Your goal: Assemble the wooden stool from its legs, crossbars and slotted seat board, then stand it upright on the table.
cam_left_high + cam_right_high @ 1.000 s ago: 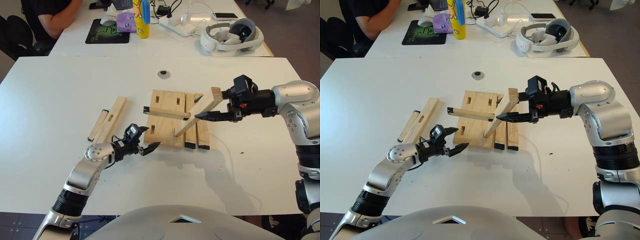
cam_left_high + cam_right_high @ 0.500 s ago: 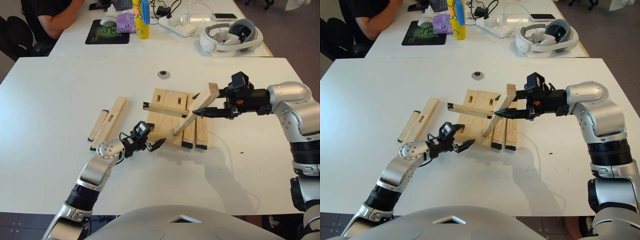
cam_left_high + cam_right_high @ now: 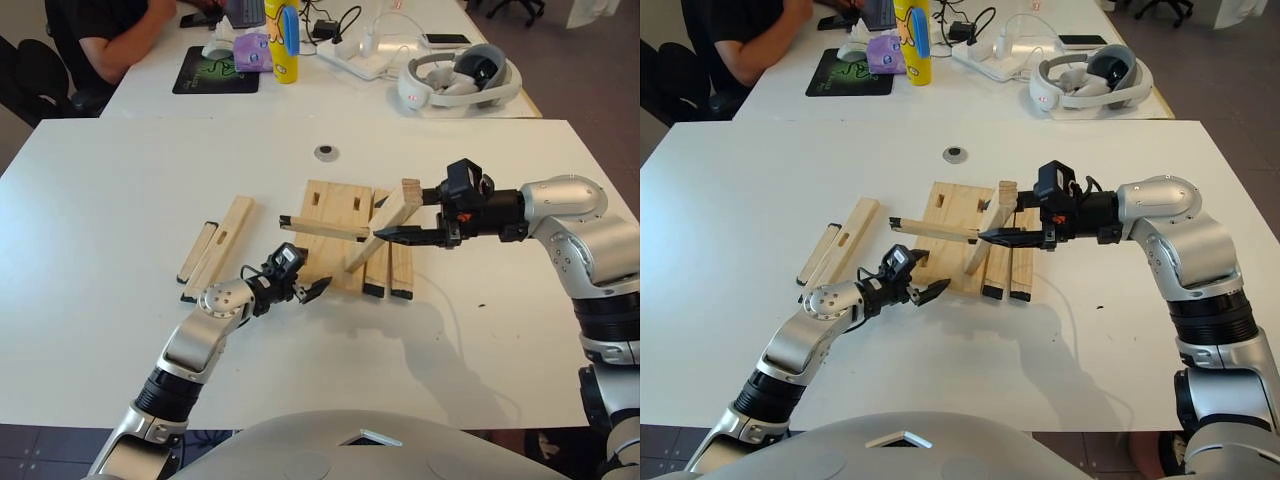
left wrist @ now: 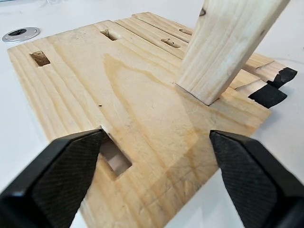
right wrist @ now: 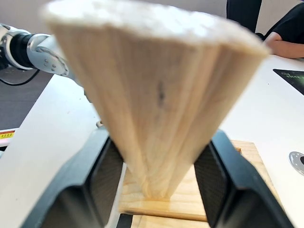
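Tabletop [image 3: 100,180] holds loose pieces [image 3: 222,243] beside seat board [image 3: 338,205]; right tool [image 3: 381,233] grips tilted leg [image 3: 395,207].

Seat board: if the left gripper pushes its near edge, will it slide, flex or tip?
Likely stiff: the seat board looks like thick solid wood. Lying flat on the smooth table, it should slide rather than tip. The leg in the right gripper seems to rest an end on it, so it may pivot there.

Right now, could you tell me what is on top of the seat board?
A tilted leg, held in the right gripper, stands its lower end on the seat board; a crossbar stretches across above. The board surface beneath them is hidden.
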`<action>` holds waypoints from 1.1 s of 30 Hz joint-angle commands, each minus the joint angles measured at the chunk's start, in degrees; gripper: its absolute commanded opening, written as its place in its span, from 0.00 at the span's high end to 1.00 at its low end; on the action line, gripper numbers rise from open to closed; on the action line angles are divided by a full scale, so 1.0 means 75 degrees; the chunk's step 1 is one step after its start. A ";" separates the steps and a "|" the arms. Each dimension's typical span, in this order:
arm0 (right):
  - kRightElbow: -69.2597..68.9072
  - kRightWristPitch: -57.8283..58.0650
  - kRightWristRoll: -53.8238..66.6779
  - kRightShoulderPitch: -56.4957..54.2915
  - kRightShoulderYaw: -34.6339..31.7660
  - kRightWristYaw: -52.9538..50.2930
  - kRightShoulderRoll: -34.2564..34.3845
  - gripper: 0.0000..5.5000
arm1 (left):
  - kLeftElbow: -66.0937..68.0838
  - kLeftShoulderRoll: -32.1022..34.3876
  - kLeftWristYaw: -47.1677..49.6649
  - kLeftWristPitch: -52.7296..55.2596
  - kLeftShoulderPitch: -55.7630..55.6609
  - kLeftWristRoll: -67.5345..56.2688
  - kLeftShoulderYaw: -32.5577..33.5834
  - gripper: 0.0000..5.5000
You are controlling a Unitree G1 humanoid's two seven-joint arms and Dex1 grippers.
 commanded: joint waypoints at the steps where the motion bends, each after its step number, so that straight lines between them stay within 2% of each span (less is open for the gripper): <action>1: 0.0682 0.0238 -0.0855 0.0527 0.0567 -0.0437 0.0178 0.62 | 0.0176 0.0053 -0.0042 0.0331 0.0144 0.0071 -0.0097 0.24; 2: 0.0738 0.0205 -0.0784 0.0526 0.0462 -0.0536 0.0253 0.62 | 0.0185 0.0049 -0.0054 0.0331 0.0132 0.0068 -0.0103 0.24; 3: 0.0813 0.0210 -0.0678 0.0502 0.0333 -0.0645 0.0349 0.56 | 0.0193 0.0049 -0.0065 0.0328 0.0125 0.0064 -0.0104 0.24; 11: 0.1039 0.0154 -0.0391 0.0396 -0.0551 -0.0885 0.0744 0.31 | 0.0241 0.0125 -0.0112 0.0257 0.0126 0.0021 0.0028 0.24; 13: 0.0810 0.0433 -0.0096 0.0444 -0.0965 -0.0928 0.0660 0.28 | 0.0287 0.0140 -0.0133 0.0225 0.0094 0.0043 0.0045 0.24; 17: -0.0077 0.1493 0.0902 0.0790 -0.1991 -0.0849 0.0075 0.28 | 0.0380 0.0144 -0.0159 0.0157 -0.0003 0.0083 0.0079 0.24; 21: -0.0526 0.2504 0.2218 0.0733 -0.3415 -0.1117 -0.0325 0.28 | 0.0396 0.0125 -0.0102 0.0138 -0.0076 0.0094 0.0164 0.24; 23: -0.0433 0.2898 0.2900 0.0229 -0.4147 -0.1872 -0.0192 0.33 | 0.0371 0.0093 -0.0045 0.0145 -0.0090 0.0101 0.0193 0.24; 26: -0.0720 0.3108 0.4127 -0.0683 -0.4666 -0.3231 0.0421 0.42 | 0.0390 0.0097 0.0063 0.0232 -0.0095 0.0191 0.0189 0.24; 29: -0.1331 0.3051 0.4472 -0.1201 -0.4218 -0.4546 0.1274 0.50 | 0.0443 0.0072 0.0217 0.0351 -0.0097 0.0275 0.0191 0.24; 33: -0.2013 0.2745 0.3907 -0.0957 -0.3226 -0.5294 0.2116 0.61 | 0.0447 0.0003 0.0330 0.0478 -0.0074 0.0317 0.0148 0.24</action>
